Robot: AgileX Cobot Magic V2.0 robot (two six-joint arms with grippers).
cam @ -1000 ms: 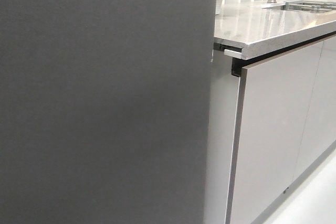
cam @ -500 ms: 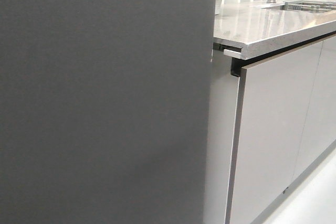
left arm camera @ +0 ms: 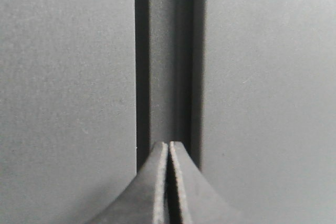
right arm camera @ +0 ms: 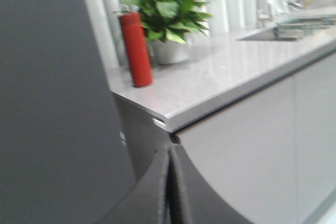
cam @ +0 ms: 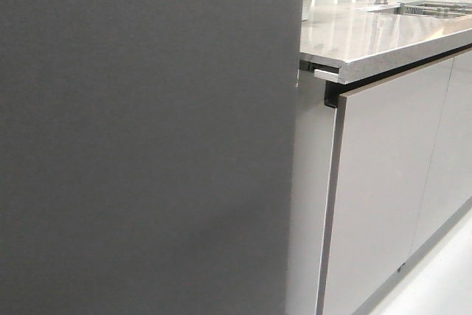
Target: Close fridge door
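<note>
The fridge door (cam: 140, 138) fills the left of the front view, beside the light cabinets (cam: 383, 182). The left gripper (left arm camera: 168, 148), jaws pressed together, points at a dark seam: it could slip in and jam. The right gripper (right arm camera: 169, 153) is likewise closed. No writing shows

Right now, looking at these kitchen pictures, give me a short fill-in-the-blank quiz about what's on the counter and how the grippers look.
1. The tall bottle standing on the counter is ____ in colour.
2. Right beside the bottle stands a leafy green ____ in a white pot.
3. The fingers of the left gripper are pressed ____, holding nothing.
4. In the front view, the fridge door is a plain dark ____ panel left of the counter.

Missing words: red; plant; together; grey
</note>
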